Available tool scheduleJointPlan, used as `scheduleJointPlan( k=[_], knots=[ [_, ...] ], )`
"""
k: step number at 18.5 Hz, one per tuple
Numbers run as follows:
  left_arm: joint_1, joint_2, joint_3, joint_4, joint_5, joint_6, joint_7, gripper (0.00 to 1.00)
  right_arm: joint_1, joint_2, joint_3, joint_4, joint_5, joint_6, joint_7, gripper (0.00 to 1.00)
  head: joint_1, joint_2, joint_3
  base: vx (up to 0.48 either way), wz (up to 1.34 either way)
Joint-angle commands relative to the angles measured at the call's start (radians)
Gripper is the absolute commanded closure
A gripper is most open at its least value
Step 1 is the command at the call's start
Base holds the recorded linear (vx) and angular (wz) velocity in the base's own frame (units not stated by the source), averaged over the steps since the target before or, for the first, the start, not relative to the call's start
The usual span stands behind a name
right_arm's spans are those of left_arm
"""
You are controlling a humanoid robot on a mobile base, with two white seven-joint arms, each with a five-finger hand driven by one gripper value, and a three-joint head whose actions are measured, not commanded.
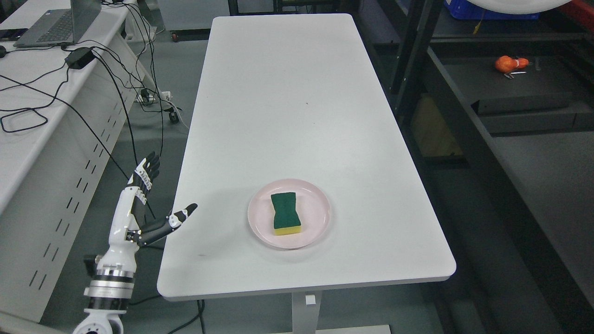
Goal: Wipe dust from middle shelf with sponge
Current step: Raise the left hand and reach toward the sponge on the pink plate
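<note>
A sponge (285,213), green on top with a yellow base, lies on a pink plate (315,227) near the front of the white table (297,102). My left hand (158,204) hovers off the table's front left corner, fingers spread and thumb pointing toward the table, holding nothing. It is well left of the plate. The dark shelf unit (510,106) stands to the right of the table. My right hand does not show.
A small orange object (509,63) lies on a dark shelf board at the upper right. A white desk (28,130) with a laptop (60,23) and trailing black cables (116,93) stands to the left, close to my left arm.
</note>
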Motion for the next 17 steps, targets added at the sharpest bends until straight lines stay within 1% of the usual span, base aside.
scheduleJointPlan(
  k=[1,3,4,7,9,11,12,14,17],
  knots=[
    [-0.171,0.166,0.054,0.122,-0.376,-0.149,-0.007,0.01,0.0,-0.017,0.0,-0.017,0.0,0.073,-0.005,0.0,0.0,0.0,0.0,0.0,0.0],
    [-0.22,0.186,0.04,0.124,-0.542,-0.254,-0.027,0.02,0.0,-0.017,0.0,-0.017,0.0,0.073,-0.003,0.0,0.0,0.0,0.0,0.0,0.0],
    [-0.248,0.188,0.022,0.123,-0.612,-0.318,-0.061,0.02,0.0,-0.017,0.0,-0.017,0.0,0.073,-0.005,0.0,0.0,0.0,0.0,0.0,0.0],
    [-0.297,0.188,-0.053,0.121,-0.744,-0.467,-0.165,0.03,0.0,-0.017,0.0,-0.017,0.0,0.073,-0.003,0.0,0.0,0.0,0.0,0.0,0.0],
    [-0.296,0.188,-0.107,0.118,-0.8,-0.5,-0.205,0.03,0.0,-0.017,0.0,-0.017,0.0,0.073,-0.003,0.0,0.0,0.0,0.0,0.0,0.0],
    [-0.306,0.205,-0.189,0.116,-0.829,-0.504,-0.251,0.05,0.0,-0.017,0.0,-0.017,0.0,0.073,-0.003,0.0,0.0,0.0,0.0,0.0,0.0],
    [-0.326,0.235,-0.241,0.118,-0.851,-0.504,-0.253,0.05,0.0,-0.017,0.0,-0.017,0.0,0.073,-0.005,0.0,0.0,0.0,0.0,0.0,0.0],
    [-0.349,0.248,-0.338,0.121,-0.935,-0.504,-0.253,0.06,0.0,-0.017,0.0,-0.017,0.0,0.075,-0.003,0.0,0.0,0.0,0.0,0.0,0.0],
    [-0.381,0.248,-0.391,0.126,-1.015,-0.503,-0.251,0.06,0.0,-0.017,0.0,-0.017,0.0,0.073,-0.005,0.0,0.0,0.0,0.0,0.0,0.0]
  ],
)
